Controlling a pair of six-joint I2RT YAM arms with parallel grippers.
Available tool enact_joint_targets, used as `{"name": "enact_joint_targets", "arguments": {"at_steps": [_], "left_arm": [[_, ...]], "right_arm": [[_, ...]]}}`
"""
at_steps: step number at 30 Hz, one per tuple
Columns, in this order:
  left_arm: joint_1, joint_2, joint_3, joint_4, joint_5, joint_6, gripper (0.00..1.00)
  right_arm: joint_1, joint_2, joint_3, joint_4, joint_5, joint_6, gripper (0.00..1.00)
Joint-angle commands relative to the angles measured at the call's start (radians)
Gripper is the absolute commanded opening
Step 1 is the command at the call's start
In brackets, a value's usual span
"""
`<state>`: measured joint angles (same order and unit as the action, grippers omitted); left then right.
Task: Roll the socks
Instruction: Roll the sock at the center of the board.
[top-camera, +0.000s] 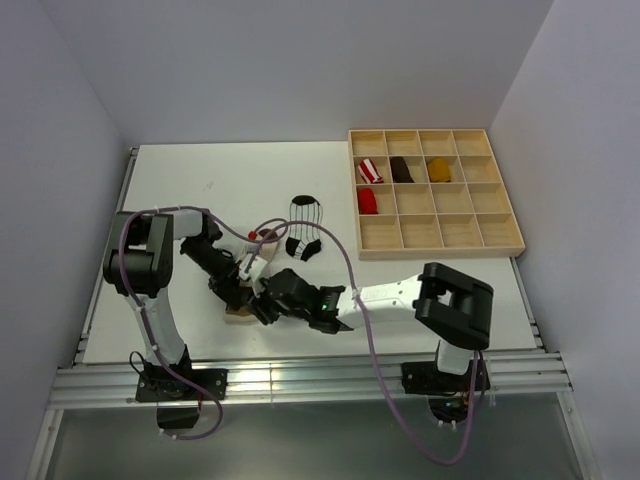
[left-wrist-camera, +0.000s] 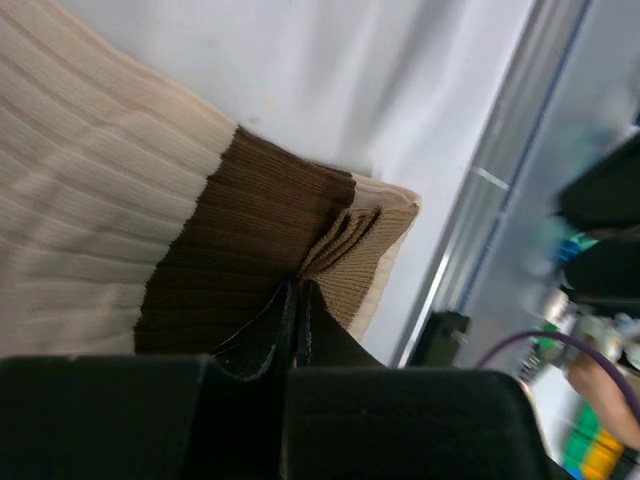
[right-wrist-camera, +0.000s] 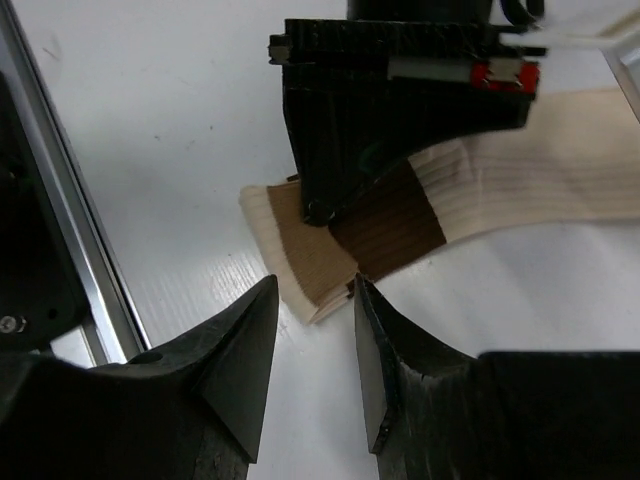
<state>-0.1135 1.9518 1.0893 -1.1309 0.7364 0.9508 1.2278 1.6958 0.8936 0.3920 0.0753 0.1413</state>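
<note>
**A:** What is shown from above?

**B:** The cream sock (top-camera: 238, 312) is seen on the table (top-camera: 180, 190) near the front edge, mostly covered by the two wrists. The striped sock (top-camera: 303, 228) is laid well apart from it, further back, toward the wooden tray (top-camera: 437, 252). Four sock bundles (top-camera: 401, 169) are kept in the tray's compartments, and no roll is seen in either loose sock

**A:** And from the left wrist?

**B:** The left gripper (left-wrist-camera: 297, 300) is shown with its jaws pressed together on the sock's end, where the brown band meets the tan cuff. The fabric is gathered into small folds there, while the ribbed cream length is spread out flat

**A:** From the right wrist?

**B:** The right gripper (right-wrist-camera: 315, 335) is held just short of that same end, its jaws spread and nothing caught between them. The cuff is seen just beyond the fingertips, with the left gripper pinching it from above

**A:** How far along is the task judged to be?

**B:** It is judged to be well along, with four bundles already in the tray. One end is pinched and lightly folded, but no real turn is made. The striped sock is untouched, so only the two loose socks are left to be rolled
</note>
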Motion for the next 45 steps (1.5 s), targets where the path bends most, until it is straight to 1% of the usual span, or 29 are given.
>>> {"name": "enact_joint_targets", "arguments": {"at_steps": [1, 5, 6, 10, 15, 22, 27, 31, 34, 35, 38, 45], "left_arm": [[-0.003, 0.047, -0.003, -0.043, -0.095, 0.100, 0.00], [-0.003, 0.058, -0.002, -0.058, -0.106, 0.103, 0.00], [-0.003, 0.068, 0.004, -0.061, -0.109, 0.103, 0.00], [-0.005, 0.081, 0.011, -0.067, -0.112, 0.098, 0.00], [-0.006, 0.090, 0.023, -0.081, -0.108, 0.101, 0.00], [-0.008, 0.098, 0.031, -0.090, -0.114, 0.100, 0.00], [-0.008, 0.107, 0.037, -0.099, -0.111, 0.103, 0.00], [-0.008, 0.108, 0.034, -0.107, -0.111, 0.115, 0.00], [-0.009, 0.110, 0.029, -0.110, -0.115, 0.120, 0.00], [-0.009, 0.114, 0.027, -0.113, -0.117, 0.121, 0.00], [-0.009, 0.116, 0.020, -0.112, -0.126, 0.123, 0.00], [-0.009, 0.118, 0.031, -0.121, -0.123, 0.128, 0.00]], "right_arm": [[0.036, 0.059, 0.090, -0.067, 0.034, -0.118, 0.44], [0.068, 0.111, 0.126, -0.097, 0.017, -0.131, 0.44], [0.075, 0.117, 0.136, -0.107, 0.014, -0.158, 0.44], [0.091, 0.139, 0.156, -0.130, -0.006, -0.167, 0.46], [0.119, 0.162, 0.176, -0.131, -0.006, -0.181, 0.50], [0.142, 0.215, 0.214, -0.136, 0.007, -0.203, 0.52], [0.145, 0.260, 0.238, -0.134, 0.029, -0.210, 0.52], [0.144, 0.295, 0.240, -0.114, 0.076, -0.212, 0.52], [0.142, 0.300, 0.231, -0.087, 0.113, -0.210, 0.52], [0.142, 0.297, 0.219, -0.065, 0.148, -0.213, 0.52], [0.144, 0.266, 0.189, -0.033, 0.178, -0.215, 0.53], [0.144, 0.295, 0.238, -0.091, 0.158, -0.249, 0.54]]}}
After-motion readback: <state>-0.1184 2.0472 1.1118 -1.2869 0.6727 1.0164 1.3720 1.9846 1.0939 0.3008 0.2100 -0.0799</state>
